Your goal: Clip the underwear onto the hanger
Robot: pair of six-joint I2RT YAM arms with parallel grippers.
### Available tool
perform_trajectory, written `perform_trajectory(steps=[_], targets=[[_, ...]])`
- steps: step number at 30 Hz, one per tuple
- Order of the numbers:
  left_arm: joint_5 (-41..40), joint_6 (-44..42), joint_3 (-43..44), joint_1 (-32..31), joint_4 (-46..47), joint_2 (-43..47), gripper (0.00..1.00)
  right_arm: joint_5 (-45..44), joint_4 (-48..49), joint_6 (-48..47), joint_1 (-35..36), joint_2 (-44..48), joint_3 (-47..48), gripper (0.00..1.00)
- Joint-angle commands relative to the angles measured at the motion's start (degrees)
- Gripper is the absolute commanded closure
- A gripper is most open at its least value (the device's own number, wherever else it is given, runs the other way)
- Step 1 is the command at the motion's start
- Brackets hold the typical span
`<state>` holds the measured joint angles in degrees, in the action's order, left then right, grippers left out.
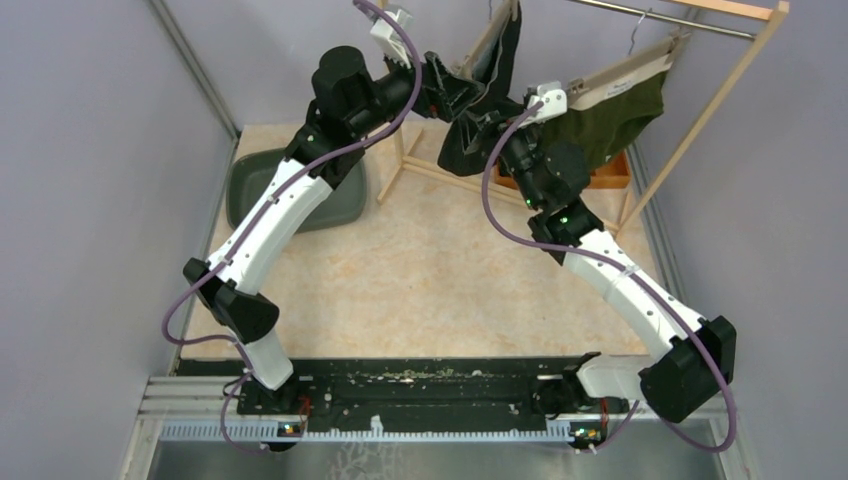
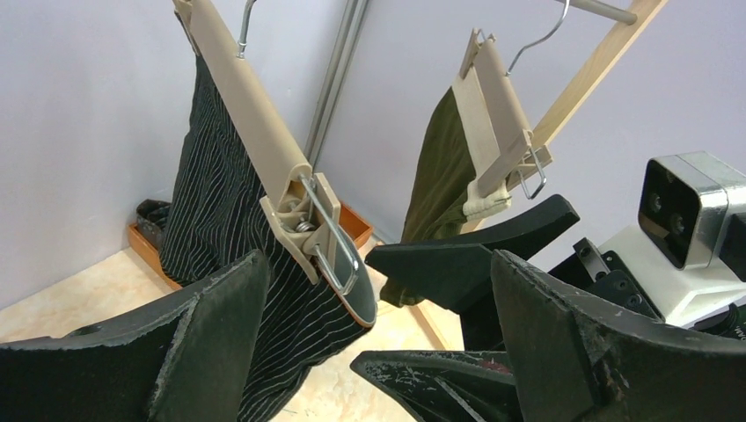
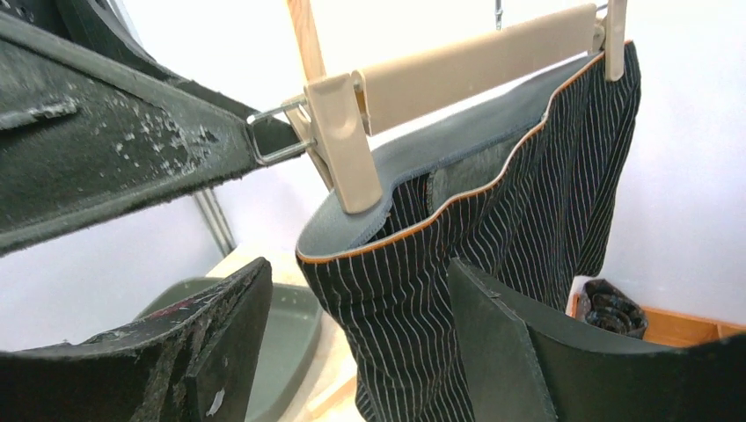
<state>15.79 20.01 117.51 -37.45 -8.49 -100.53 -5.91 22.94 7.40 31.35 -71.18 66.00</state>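
Top external view: both arms reach to the wooden rack (image 1: 700,120) at the far end of the table. The left gripper (image 1: 452,95) and right gripper (image 1: 492,125) meet at the striped underwear (image 1: 505,60), which hangs from a hanger (image 1: 488,45) on the rack. How far either gripper is spread cannot be determined in this view. A green underwear (image 1: 620,110) hangs on a second hanger (image 1: 625,72) to the right. A grey bin (image 1: 250,185) sits on the table at the left. Left wrist view: the left gripper's jaws stand wide apart and hold nothing. The hanger's near clip (image 2: 312,224) lies beyond them, with striped fabric hanging below it. Right wrist view: the right gripper's jaws are likewise spread wide and grip nothing. The clip is closed on the waistband. The fabric hangs in the gap between the fingers (image 3: 501,343); whether it touches them cannot be determined.
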Motion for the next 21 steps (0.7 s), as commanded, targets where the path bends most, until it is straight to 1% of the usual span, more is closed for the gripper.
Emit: perform_trajectory(steps=[1, 11, 19, 21], targets=[[1.86, 1.12, 1.68, 0.36, 2.75, -0.19, 0.00, -1.36, 6.85, -2.21, 0.38, 0.59, -0.60, 0.29], [4.21, 2.75, 0.83, 0.36, 4.50, -0.34, 0.00, -3.68, 6.52, -3.75, 0.42, 0.51, -0.76, 0.30], [5.04, 3.55, 0.52, 0.36, 5.26, -0.54, 0.00, -2.45, 6.30, -3.74, 0.38, 1.07, -1.76, 0.31], [5.04, 3.55, 0.44, 0.36, 5.26, -0.53, 0.00, -2.84, 6.60, -3.71, 0.41, 1.00, -1.88, 0.32]])
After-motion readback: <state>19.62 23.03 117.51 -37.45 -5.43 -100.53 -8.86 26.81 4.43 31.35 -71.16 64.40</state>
